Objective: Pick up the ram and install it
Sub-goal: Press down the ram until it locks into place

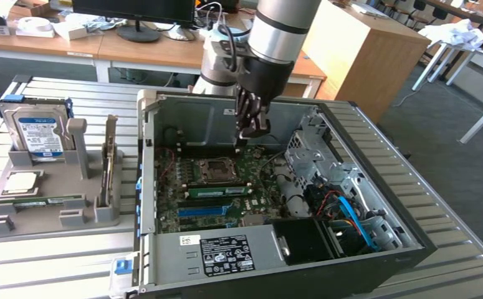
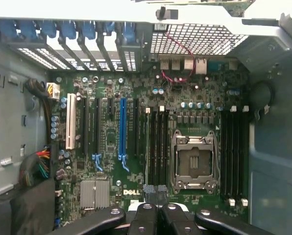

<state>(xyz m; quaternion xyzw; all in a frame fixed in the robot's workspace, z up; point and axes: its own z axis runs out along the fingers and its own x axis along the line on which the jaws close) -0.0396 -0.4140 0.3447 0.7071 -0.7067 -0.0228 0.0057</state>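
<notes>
A green ram stick (image 1: 216, 191) sits in a slot on the motherboard, just beside the processor socket (image 1: 216, 168). In the wrist view it shows edge-on as a thin pale line (image 2: 147, 147) next to the black memory slots (image 2: 158, 144). My gripper (image 1: 252, 132) hangs above the board inside the open computer case (image 1: 374, 205), over the area by one end of the ram's slot. It is shut, and nothing shows between its dark fingers (image 2: 146, 218). The gripper (image 2: 158, 213) is apart from the ram.
A grey fixture tray (image 1: 25, 227) stands at the exterior view's left. It holds a blue-labelled hard drive (image 1: 37, 134), a silver processor chip (image 1: 21, 182), a flat green stick (image 1: 42, 200) and a thin board on edge (image 1: 108, 159). Cables (image 1: 349, 208) and drive cages fill the case's other side.
</notes>
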